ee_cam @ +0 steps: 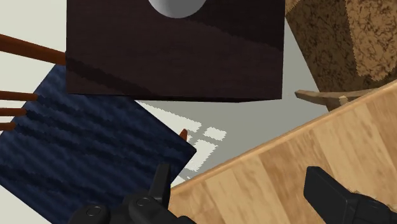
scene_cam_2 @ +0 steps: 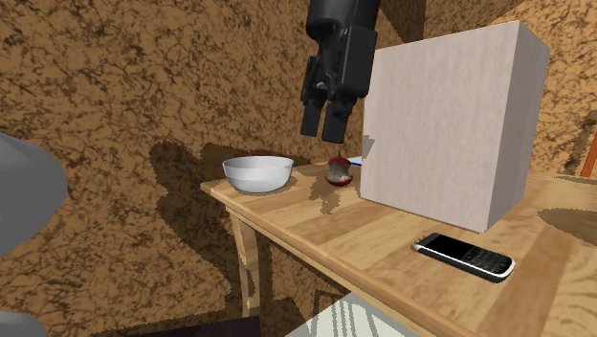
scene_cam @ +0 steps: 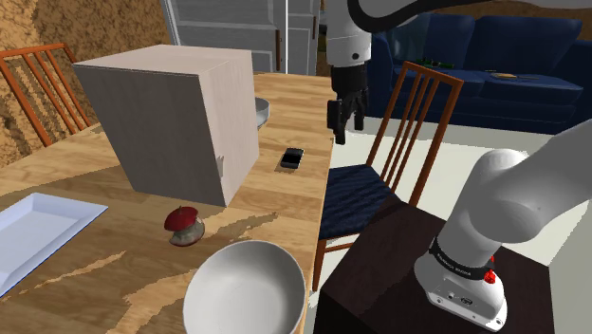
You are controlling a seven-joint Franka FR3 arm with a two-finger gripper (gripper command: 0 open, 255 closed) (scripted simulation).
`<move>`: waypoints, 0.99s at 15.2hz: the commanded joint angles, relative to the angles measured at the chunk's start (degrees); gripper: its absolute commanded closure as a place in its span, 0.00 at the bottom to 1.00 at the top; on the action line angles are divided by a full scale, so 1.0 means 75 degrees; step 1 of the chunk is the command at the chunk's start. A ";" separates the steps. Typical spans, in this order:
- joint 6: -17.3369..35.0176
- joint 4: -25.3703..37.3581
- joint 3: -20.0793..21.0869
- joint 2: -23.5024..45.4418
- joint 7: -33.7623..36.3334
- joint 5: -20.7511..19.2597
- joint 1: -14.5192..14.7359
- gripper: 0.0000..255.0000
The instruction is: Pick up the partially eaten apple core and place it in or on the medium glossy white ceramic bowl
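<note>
Apple core (scene_cam: 183, 226) beside bowl (scene_cam: 247, 289), tool (scene_cam: 345, 125) aloft, well apart

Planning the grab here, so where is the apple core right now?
In the shoulder view the apple core sits on the wooden table, left of centre, between the pale box behind it and the white bowl nearer the camera, touching neither.

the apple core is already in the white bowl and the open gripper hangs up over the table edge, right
Not quite. The apple core is not in the bowl. It stands on the table beside the bowl, as the shoulder view shows. The rest holds: the gripper is open, up over the table edge.
</note>
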 commanded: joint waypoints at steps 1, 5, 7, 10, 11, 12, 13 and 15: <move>0.0179 0.0290 0.0202 0.0479 0.0184 0.0139 0.0093 0.00; 0.0482 0.0930 0.0619 0.1433 0.0593 0.0350 0.0280 0.00; 0.0606 0.1299 0.0817 0.1928 0.0801 0.0410 0.0368 0.00; 0.0753 0.1913 0.1104 0.2692 0.1120 0.0445 0.0495 0.00; 0.0791 0.2134 0.1194 0.2953 0.1229 0.0440 0.0541 0.00; 0.0823 0.2364 0.1280 0.3217 0.1339 0.0427 0.0588 0.00; 0.0849 0.2603 0.1365 0.3485 0.1451 0.0407 0.0638 0.00; 0.0880 0.3110 0.1523 0.4030 0.1677 0.0344 0.0747 0.00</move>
